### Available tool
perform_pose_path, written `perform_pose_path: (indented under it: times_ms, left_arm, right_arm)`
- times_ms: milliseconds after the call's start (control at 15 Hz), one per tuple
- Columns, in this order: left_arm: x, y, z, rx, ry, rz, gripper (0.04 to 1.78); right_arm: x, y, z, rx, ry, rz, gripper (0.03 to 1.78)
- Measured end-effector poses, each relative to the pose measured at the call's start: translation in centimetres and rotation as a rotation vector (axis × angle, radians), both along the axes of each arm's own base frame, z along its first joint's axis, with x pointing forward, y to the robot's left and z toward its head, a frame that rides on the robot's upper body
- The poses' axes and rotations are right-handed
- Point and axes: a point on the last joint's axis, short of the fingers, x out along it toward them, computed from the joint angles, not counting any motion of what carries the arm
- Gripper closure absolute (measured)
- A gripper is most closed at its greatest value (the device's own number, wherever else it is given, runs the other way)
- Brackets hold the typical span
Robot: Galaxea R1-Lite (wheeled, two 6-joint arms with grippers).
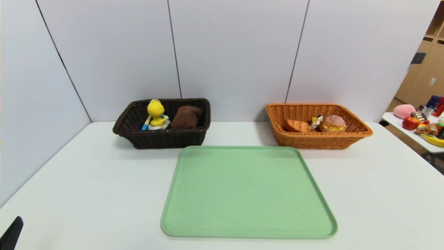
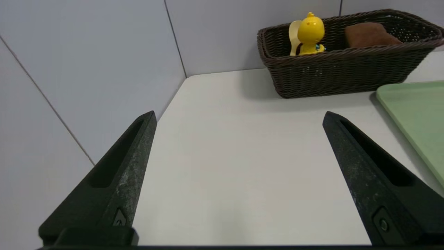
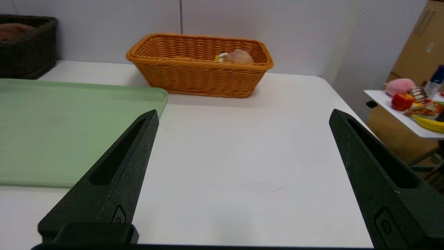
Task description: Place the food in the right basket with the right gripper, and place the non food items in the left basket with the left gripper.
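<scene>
Head view, left basket long axis crosswise (duck upright), both end effectors wide open, empty

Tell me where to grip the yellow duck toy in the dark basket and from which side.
Grip the duck toy by its round head, coming straight down from above: it stands upright in the left basket, head above the rim, spoon and towel crowding its sides.

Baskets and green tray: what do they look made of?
Left basket: dark brown woven wicker, matte; strand weave shows on walls and rim; natural or plastic, can't tell. Right basket: same weave in orange-tan, slight sheen. Green tray: probably moulded plastic; smooth, uniform surface with raised rounded rim.
</scene>
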Motion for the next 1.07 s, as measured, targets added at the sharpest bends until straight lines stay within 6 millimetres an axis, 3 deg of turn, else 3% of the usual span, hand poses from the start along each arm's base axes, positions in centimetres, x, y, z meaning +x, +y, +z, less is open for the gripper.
perform_pose_path:
  times_ms: [200, 733, 1067]
  left_arm:
    - [-0.7, -0.1, -1.0, 0.0, 0.003, -0.007, 0.13]
    - [-2.6, -0.2, -4.4, 0.039, 0.054, -0.125, 0.13]
    - [-3.1, -0.2, -5.2, 0.042, 0.06, -0.139, 0.13]
  right_arm:
    - [-1.0, 0.1, -1.9, -0.016, 0.027, 0.056, 0.11]
    - [-1.2, 0.2, -2.9, -0.041, 0.002, 0.104, 0.11]
    - [-1.1, 0.2, -3.4, -0.04, 0.047, 0.104, 0.11]
